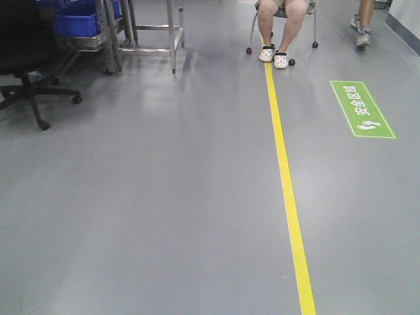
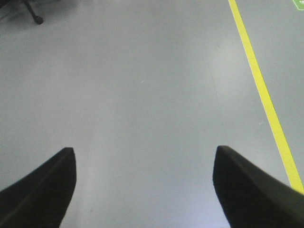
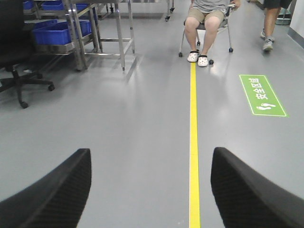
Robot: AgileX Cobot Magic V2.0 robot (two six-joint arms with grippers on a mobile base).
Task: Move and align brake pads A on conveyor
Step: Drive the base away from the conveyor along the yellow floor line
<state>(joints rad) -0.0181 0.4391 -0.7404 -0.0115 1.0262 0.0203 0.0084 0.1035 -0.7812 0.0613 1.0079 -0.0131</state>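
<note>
Facing bare floor (image 1: pixel 151 210), smooth grey and faintly glossy, the robot seems to be at the approach step: neither brake pads A nor the conveyor shows in any view. The left claw (image 2: pixel 145 149) and the right claw (image 3: pixel 150 150) stand wide apart and empty, matte black and tapering. A yellow line (image 1: pixel 285 184) runs ahead. Next, I judge, the base must reach the conveyor before any grasp.

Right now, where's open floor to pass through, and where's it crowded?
Bare grey floor between the office chair and the yellow line; a strip between that line and the green floor sign. Crowded at the far end: steel rack with blue bins, seated person, walking person.
</note>
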